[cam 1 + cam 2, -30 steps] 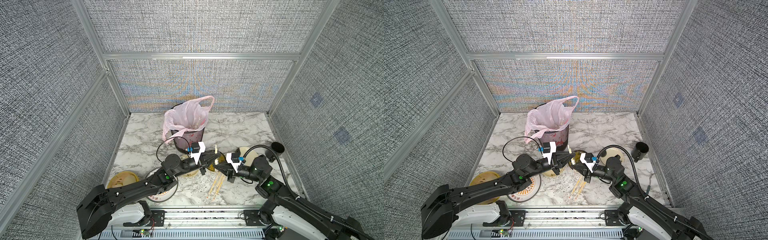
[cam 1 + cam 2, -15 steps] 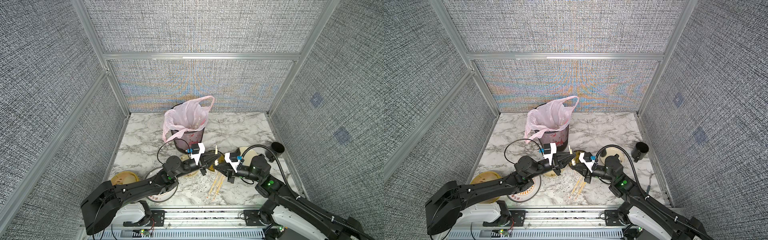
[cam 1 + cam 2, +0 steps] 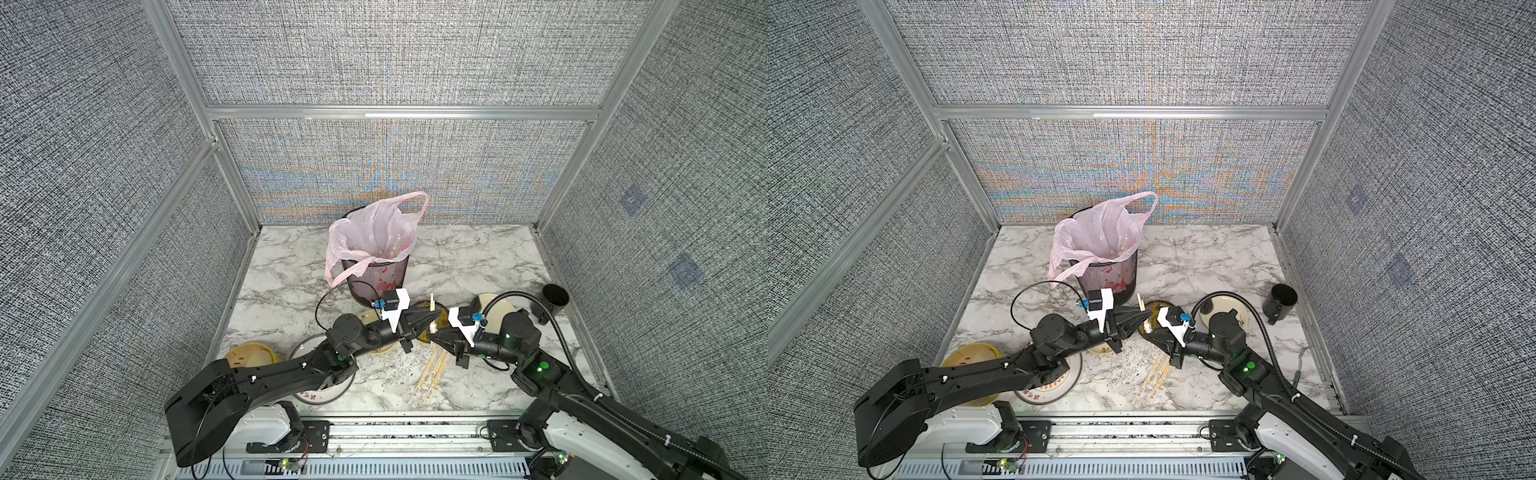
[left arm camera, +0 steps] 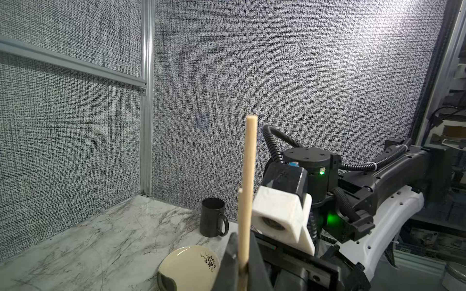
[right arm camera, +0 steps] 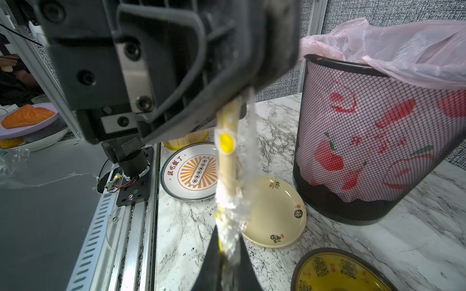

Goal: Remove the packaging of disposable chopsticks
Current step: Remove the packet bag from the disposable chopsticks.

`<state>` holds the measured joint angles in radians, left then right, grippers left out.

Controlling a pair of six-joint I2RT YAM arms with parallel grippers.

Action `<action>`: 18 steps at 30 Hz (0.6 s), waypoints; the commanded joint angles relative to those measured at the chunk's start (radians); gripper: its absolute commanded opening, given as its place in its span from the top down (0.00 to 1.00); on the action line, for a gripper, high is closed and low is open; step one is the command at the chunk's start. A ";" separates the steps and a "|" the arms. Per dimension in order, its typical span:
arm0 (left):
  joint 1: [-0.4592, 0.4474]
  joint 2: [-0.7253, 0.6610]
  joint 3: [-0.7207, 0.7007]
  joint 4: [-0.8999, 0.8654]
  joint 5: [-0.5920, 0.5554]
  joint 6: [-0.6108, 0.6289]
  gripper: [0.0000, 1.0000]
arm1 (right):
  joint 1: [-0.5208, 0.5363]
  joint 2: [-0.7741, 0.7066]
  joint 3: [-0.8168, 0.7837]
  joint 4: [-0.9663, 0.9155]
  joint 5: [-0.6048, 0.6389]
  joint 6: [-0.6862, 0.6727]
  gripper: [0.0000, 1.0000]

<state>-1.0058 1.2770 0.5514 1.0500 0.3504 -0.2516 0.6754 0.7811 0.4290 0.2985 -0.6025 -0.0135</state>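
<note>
In both top views the left arm is covering much of the sunburst-printed plate (image 3: 1046,388) at the desk's near left. The tan round dish (image 3: 249,358) beside it is showing only in part.

The left end effector (image 3: 431,322) is clamping a pair of chopsticks, which are standing upright and bare out of its closed jaws. The sticks' lower part is vanishing between them. Almost tip to tip with it, the right end effector (image 5: 228,267) is pinching the packaging (image 5: 233,216). From above, that meeting point is too small to read.

The packaging is looking crumpled and clear, with yellow marks. It is sheathing the sticks' length between the two end effectors.

More wrapped chopsticks (image 3: 430,374) are lying loose on the marble desk (image 3: 478,257), close under the right arm. The mesh bin (image 3: 382,286) with its pink bag (image 3: 374,232) is standing just behind the left end effector. The black mug (image 3: 552,299) is sitting by the right wall, and bare marble is lying open toward the back right.
</note>
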 commanded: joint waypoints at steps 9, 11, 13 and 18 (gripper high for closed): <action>-0.004 0.022 -0.029 -0.214 0.086 0.002 0.89 | 0.002 -0.017 0.017 0.238 0.005 0.021 1.00; -0.004 0.015 -0.034 -0.212 0.074 0.003 0.89 | 0.001 -0.018 0.017 0.234 0.003 0.020 1.00; -0.004 0.013 -0.036 -0.215 0.072 0.003 0.94 | 0.001 -0.016 0.016 0.234 0.005 0.018 1.00; -0.002 0.013 -0.026 -0.221 0.061 -0.006 1.00 | 0.001 -0.001 0.001 0.218 0.010 0.018 1.00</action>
<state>-1.0092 1.2861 0.5266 0.9684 0.4007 -0.2512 0.6762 0.7784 0.4305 0.3485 -0.6025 -0.0002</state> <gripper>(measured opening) 0.075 0.079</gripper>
